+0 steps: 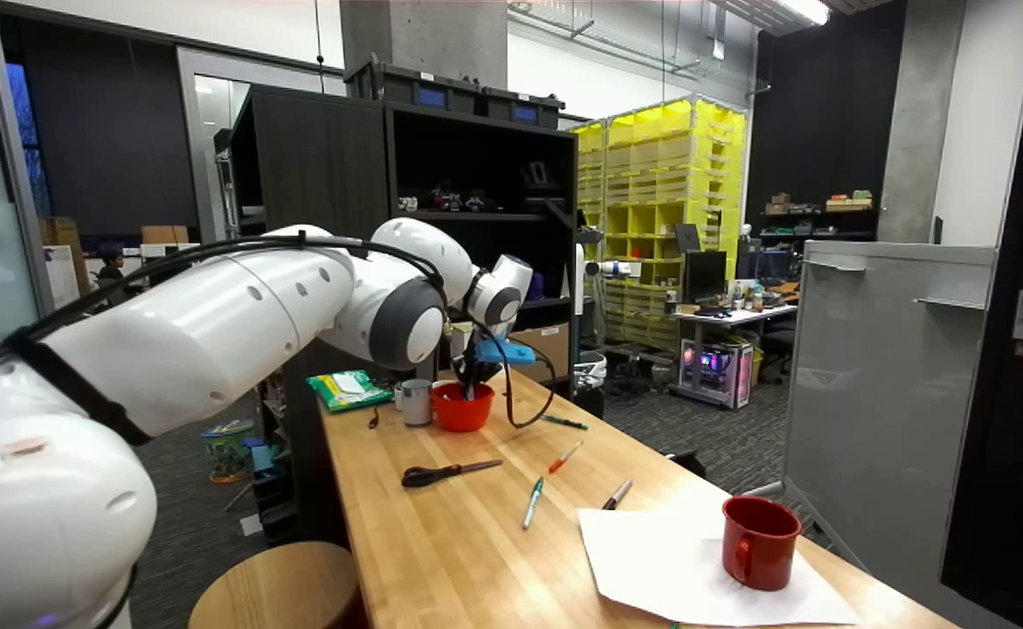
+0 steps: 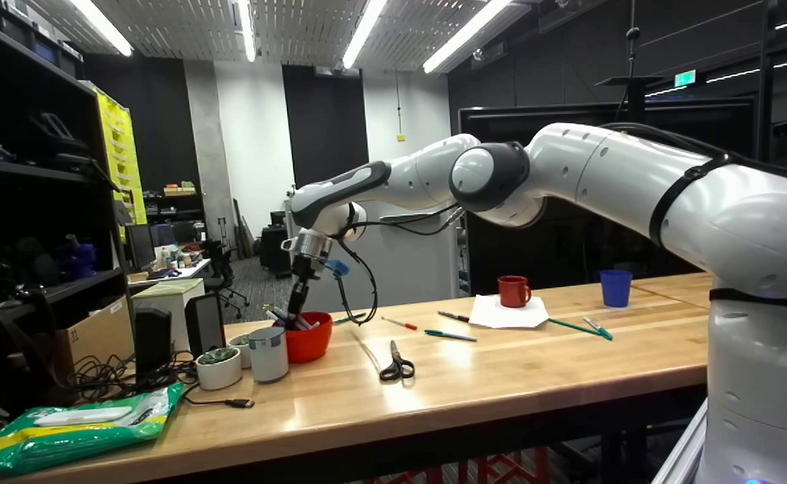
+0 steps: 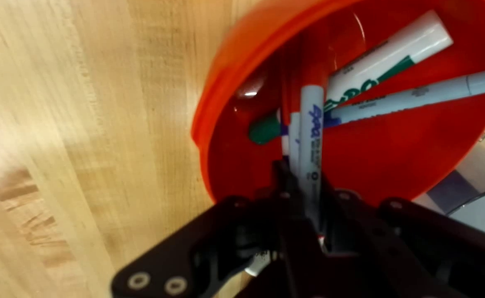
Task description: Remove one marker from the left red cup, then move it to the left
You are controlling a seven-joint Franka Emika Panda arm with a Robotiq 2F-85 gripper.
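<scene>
Wrist view: we read the hand (image 3: 310, 182) as pinching the marker (image 3: 311, 124), dark fingers (image 3: 283, 182) close on either side of a slim pale-blue barrel with darker blue lettering. The marker's far end pointed into the mouth of the red cup (image 3: 383, 165); how deep it sat we could not tell. A second pale barrel (image 3: 294, 134) lay right alongside, and we could not make out whether the grip took that in too. Also inside the cup we noted a white pen (image 3: 385, 60) with green lettering and a light-blue pen (image 3: 420, 93), both slanting toward the rim. Both exterior views put the hand over the cup, reaching down into its opening, the cup upright on the wooden surface (image 1: 467, 559). Just beside the cup we logged a grey can (image 2: 269, 356), and near that a white potted plant (image 2: 219, 372). Scissors (image 1: 443, 473) lay flat nearby. Farther along we listed a red pen (image 1: 564, 457), a green pen (image 1: 532, 505) and a black pen (image 1: 618, 494), the last near a sheet of white paper (image 1: 642, 563). On the paper, well apart from the red cup, stood a dark-red mug (image 1: 762, 546), its handle showing in both exterior views; farther off still, in an exterior view, we recorded a blue cup (image 2: 615, 289).
</scene>
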